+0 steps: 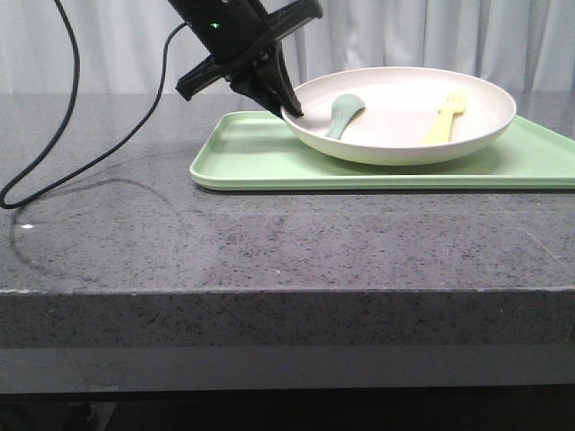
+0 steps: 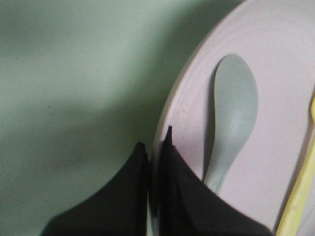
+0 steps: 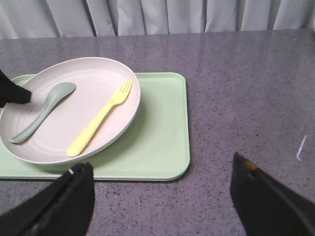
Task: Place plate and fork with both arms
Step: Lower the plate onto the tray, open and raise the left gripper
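Grey speckled stone forms the counter (image 1: pixel 269 251), with pale curtains behind. On it lies a light green tray (image 1: pixel 260 162) carrying the plate (image 1: pixel 404 135), a wide, matte, cream-white dish with a raised rim. Inside lie a dull-green spoon (image 1: pixel 344 114) and the fork (image 1: pixel 446 118), pale yellow and slim, its tines pointing toward the curtains and its handle toward the counter's near edge. The left claw (image 2: pixel 156 140) is clamped on the plate's rim. The right claw (image 3: pixel 162 172) hangs spread wide above the counter, holding nothing.
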Available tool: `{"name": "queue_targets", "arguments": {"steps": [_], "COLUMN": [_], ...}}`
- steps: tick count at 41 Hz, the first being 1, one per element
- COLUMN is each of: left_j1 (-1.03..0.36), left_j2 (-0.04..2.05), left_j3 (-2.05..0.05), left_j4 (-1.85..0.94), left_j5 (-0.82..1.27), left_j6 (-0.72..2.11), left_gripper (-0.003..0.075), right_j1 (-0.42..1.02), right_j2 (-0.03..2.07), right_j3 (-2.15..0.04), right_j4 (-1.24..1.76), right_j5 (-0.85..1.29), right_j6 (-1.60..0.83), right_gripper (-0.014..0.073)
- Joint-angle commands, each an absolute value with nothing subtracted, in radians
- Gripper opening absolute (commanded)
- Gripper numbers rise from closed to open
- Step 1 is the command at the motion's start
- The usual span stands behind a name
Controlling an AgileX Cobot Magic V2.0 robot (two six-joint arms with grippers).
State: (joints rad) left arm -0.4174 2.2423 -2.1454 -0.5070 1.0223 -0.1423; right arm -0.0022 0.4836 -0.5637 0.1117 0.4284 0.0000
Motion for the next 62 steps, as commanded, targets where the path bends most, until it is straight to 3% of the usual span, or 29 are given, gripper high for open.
{"name": "queue_targets", "arguments": {"steps": [1,12,17,23,28,35,38,42,48,62], "left_j1": [-0.427,-0.427,-0.427,-0.427,-0.425,-0.415,-0.409,-0.402,-0.395,-0.387], "left_j2": [2.183,2.189,2.189,2.189,2.175,2.139,2.120,2.102,2.086,2.028], "left_j3": [-2.185,-2.185,-2.185,-2.187,-2.187,-2.187,-2.187,-2.187,-2.194,-2.205], "left_j4": [-0.552,-0.545,-0.545,-0.545,-0.545,-0.545,-0.543,-0.543,-0.536,-0.440], "left_j5": [0.975,0.975,0.975,0.978,1.007,1.048,1.070,1.112,1.196,1.271], "left_j6": [-0.161,-0.155,-0.133,-0.131,-0.086,-0.051,-0.025,0.000,0.008,0.046], "left_gripper": [-0.0018,-0.0003,0.0117,0.0344,0.0413,0.0409,0.0373,0.0243,-0.0021,-0.0018], "right_j1": [-0.003,-0.003,-0.003,-0.003,-0.003,-0.003,-0.003,-0.003,-0.003,-0.003], "right_j2": [0.495,0.495,0.495,0.495,0.495,0.495,0.495,0.495,0.495,0.495], "right_j3": [-0.597,-0.597,-0.597,-0.597,-0.597,-0.597,-0.597,-0.597,-0.597,-0.594], "right_j4": [0.114,0.114,0.114,0.114,0.114,0.114,0.114,0.114,0.114,0.114], "right_j5": [0.354,0.354,0.354,0.354,0.354,0.354,0.355,0.356,0.356,0.361], "right_j6": [0.000,0.000,0.000,0.000,0.000,0.000,0.000,0.000,0.000,0.000], "right_gripper": [0.0591,0.0591,0.0591,0.0591,0.0591,0.0591,0.0591,0.0591,0.0591,0.0591]}}
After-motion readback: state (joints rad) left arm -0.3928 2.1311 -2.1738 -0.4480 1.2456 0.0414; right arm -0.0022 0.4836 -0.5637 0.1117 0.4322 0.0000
